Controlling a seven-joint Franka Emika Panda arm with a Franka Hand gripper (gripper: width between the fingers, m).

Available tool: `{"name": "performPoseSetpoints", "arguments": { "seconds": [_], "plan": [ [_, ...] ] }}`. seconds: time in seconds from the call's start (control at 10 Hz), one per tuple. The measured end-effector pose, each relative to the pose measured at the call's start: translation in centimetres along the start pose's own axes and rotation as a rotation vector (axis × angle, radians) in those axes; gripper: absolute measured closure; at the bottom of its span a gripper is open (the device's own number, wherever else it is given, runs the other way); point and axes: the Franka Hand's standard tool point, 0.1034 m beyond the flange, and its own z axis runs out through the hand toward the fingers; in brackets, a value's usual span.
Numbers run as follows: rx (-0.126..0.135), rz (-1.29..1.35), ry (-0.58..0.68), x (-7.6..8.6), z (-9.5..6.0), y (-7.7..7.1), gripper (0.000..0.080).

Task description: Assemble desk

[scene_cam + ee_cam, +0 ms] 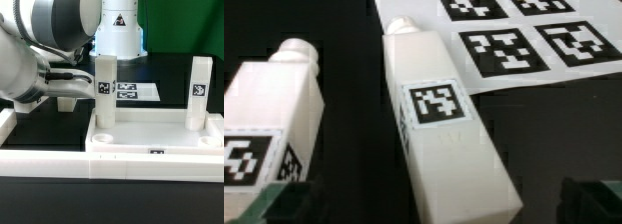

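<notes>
The white rimmed tabletop (150,135) lies at the front, sockets up. Two white tagged legs stand upright in it, one on the exterior view's left (104,88) and one on its right (198,90). In the wrist view two more white legs lie on the black table: one (441,110) runs down between my fingers, the other (269,110) lies beside it. My gripper (434,205) is open, its dark fingertips (278,205) on either side of the nearer leg's end and apart from it. In the exterior view the arm (40,55) hides the gripper.
The marker board (526,40) lies flat just beyond the loose legs, and it also shows behind the tabletop (135,91). A long low white barrier wall (50,160) runs along the front of the table, touching the tabletop.
</notes>
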Motion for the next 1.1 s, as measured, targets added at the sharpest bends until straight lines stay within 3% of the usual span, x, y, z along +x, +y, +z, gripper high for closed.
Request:
{"name": "performPoseSetpoints", "arguments": {
  "seconds": [0.5,1.1],
  "plan": [
    [0.002,0.016,-0.013,-0.2,2.0,0.1,0.015],
    [0.0,0.019,-0.011,0.1,2.7,0.3,0.015]
  ]
}}
